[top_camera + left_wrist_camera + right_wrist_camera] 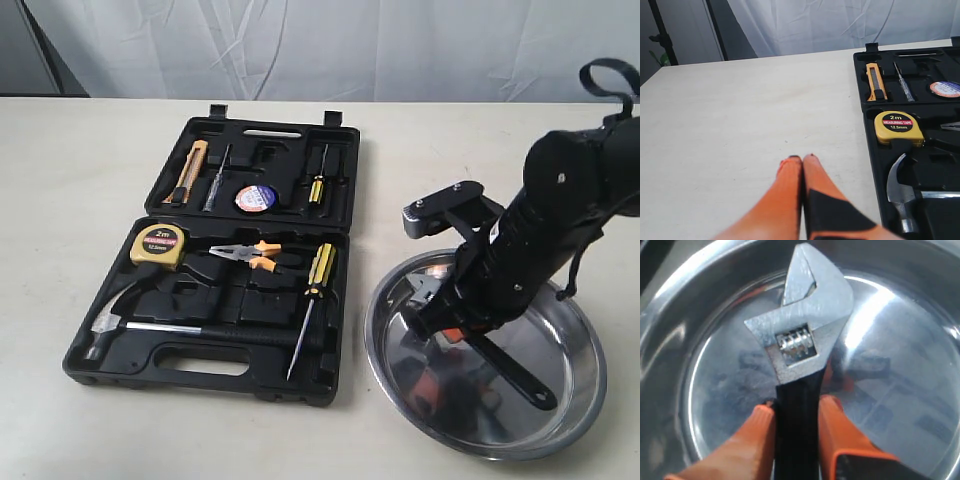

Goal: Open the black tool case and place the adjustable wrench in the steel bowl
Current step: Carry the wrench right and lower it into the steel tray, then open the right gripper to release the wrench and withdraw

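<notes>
The black tool case [130,362] lies open on the table, its lid folded back flat; the left wrist view shows its edge [871,107]. Right of it stands the steel bowl [585,345]. My right gripper [452,333] hangs low inside the bowl, shut on the black handle of the adjustable wrench [515,377]. In the right wrist view, the right gripper [797,407] clamps the handle and the wrench's silver head [802,330] points over the bowl's mirror floor [715,305]. My left gripper [802,159] is shut and empty above bare table beside the case.
The case holds a claw hammer [110,320], yellow tape measure [157,246], orange-handled pliers [250,255], a screwdriver [315,285], a utility knife [187,170] and a tape roll [255,198]. A white curtain hangs behind the table.
</notes>
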